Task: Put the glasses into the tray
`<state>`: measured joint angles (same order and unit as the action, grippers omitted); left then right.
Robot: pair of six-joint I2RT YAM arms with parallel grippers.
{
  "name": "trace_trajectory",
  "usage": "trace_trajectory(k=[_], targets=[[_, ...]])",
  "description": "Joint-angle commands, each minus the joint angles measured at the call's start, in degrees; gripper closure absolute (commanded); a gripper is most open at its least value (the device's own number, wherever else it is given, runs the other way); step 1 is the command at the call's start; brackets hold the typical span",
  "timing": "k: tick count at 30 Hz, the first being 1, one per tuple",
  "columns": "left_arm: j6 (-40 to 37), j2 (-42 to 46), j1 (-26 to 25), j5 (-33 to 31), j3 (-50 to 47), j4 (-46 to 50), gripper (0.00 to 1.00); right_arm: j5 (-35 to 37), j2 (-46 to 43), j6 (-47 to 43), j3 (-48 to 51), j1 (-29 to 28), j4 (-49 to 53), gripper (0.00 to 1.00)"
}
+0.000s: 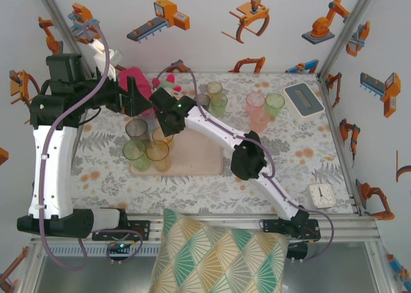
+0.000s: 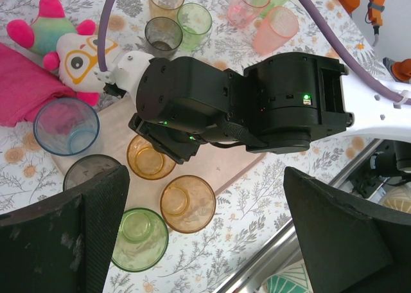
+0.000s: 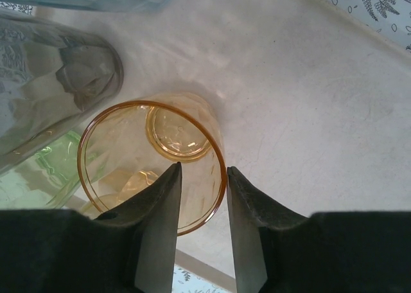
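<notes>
Your right gripper (image 3: 203, 177) stands over the left end of the tray (image 1: 199, 157). Its jaws are a little apart, with the rim of an amber tumbler (image 3: 154, 145) in the gap: one finger inside the cup, one outside. Pinching the wall suits a thin, open cup. The slack around the rim suggests to me that the tumbler rests upright on the tray under its own weight.

It stands just beside a grey tumbler (image 3: 58, 81) and a green tumbler (image 3: 38, 171). They are packed close, likely to keep the tray's right half free for the six glasses (image 1: 255, 106) on the table (image 1: 302, 145) beyond the far edge.

Your left gripper (image 2: 205, 196) hangs spread wide and empty above the same cluster, so it blocks nothing.
</notes>
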<state>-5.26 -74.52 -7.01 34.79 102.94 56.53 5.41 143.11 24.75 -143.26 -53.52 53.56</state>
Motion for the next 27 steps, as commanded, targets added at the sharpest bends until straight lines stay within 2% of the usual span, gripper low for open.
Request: trace_trajectory(k=[1, 13, 27], targets=[[0.7, 1.2, 0.5, 1.5, -0.4, -0.7, 0.03, 1.1, -0.5, -1.4, -1.9, -0.4, 1.0, 0.63], [0.3, 1.6, 0.4, 0.8, -0.8, -0.7, 0.03, 3.5, -3.9, -3.4, -1.8, -0.3, 2.2, 0.60], [-0.7, 2.5, 0.5, -1.2, -0.7, -0.2, 0.03, 2.4, -9.3, -4.1, -1.8, 0.6, 3.1, 0.58]])
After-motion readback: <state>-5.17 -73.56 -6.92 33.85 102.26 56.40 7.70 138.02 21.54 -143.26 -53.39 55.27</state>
